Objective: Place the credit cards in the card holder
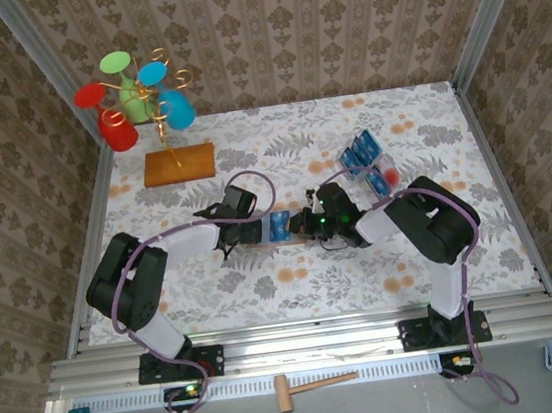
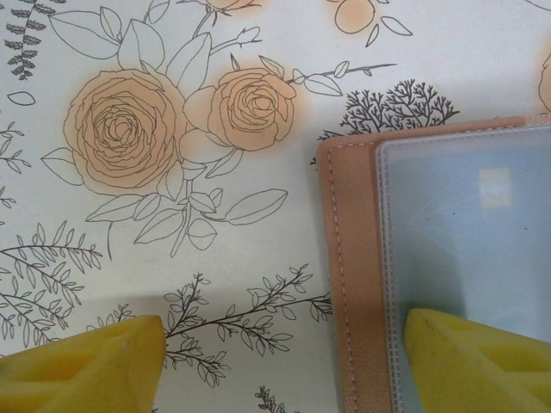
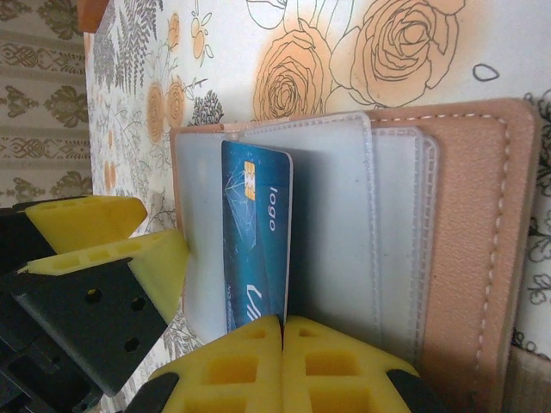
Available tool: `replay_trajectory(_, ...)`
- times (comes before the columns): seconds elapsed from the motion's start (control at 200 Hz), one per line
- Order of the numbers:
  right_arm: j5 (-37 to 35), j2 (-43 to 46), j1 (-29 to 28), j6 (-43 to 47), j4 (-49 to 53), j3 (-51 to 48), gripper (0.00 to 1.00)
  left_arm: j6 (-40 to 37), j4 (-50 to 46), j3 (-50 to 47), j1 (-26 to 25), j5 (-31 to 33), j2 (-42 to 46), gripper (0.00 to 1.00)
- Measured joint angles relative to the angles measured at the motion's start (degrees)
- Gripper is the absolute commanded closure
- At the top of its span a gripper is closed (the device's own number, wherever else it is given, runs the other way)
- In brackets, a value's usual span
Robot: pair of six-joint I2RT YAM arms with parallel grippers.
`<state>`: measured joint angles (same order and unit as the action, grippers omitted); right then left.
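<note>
Mid-insertion here, folks: the right tool [image 3: 282,325] is pinched tight on the near end of a blue credit card [image 3: 256,241]. The card lies among the clear sleeves of the card holder [image 3: 465,258], though how deep it sits in a pocket I can't quite tell. The holder lies open near the middle of the desk [image 2: 172,258], a touch toward 8 o'clock. The left tool [image 2: 284,331] is spread wide, with one yellow finger [image 2: 482,361] over the holder's clear inner page and the other [image 2: 86,366] over bare desk beside the leather edge. It's holding nothing, and I'd say it's pinning the holder so it can't slide. More blue cards wait in the clear tray [image 1: 366,160], off at 2 o'clock from the holder. Next, I reckon, the card wants a straight push along its own length, kept flat to the sleeve so its corners don't snag the pocket mouth. Only once it's seated should that pinch let go.
</note>
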<state>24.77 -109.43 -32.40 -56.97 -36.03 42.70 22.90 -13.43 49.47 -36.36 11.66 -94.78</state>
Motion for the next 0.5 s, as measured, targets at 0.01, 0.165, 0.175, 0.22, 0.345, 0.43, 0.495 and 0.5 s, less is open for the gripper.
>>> replay_trajectory(0.01,0.04,-0.04,0.0,0.0,0.0,0.02,1.0,0.0,0.0,0.0,0.0,0.0,0.0,0.25)
replay_trajectory(0.165,0.92,-0.7,0.0,-0.02,-0.02,0.68,1.0,0.0,0.0,0.0,0.0,0.07,0.0,0.25)
replay_trajectory(0.175,0.96,-0.72,0.0,0.0,0.0,0.74,1.0,0.0,0.0,0.0,0.0,0.13,0.0,0.25)
replay_trajectory(0.22,1.11,-0.98,0.0,-0.02,0.0,1.01,1.0,0.0,-0.02,0.0,0.0,0.17,0.0,0.25)
replay_trajectory(0.345,1.31,-1.57,-0.17,-0.02,0.0,1.77,1.0,0.0,-0.02,0.0,0.0,0.35,0.0,0.25)
replay_trajectory(0.43,1.38,-1.9,-0.33,-0.02,0.02,2.25,1.0,0.0,-0.02,0.0,0.0,0.35,0.0,0.25)
replay_trajectory(0.495,1.38,-2.08,-0.48,-0.02,0.02,2.47,1.0,0.0,-0.02,0.0,0.0,0.37,0.0,0.25)
replay_trajectory(0.5,1.38,-2.08,-0.48,-0.02,0.02,2.47,1.0,0.0,-0.04,0.0,0.0,0.37,0.0,0.25)
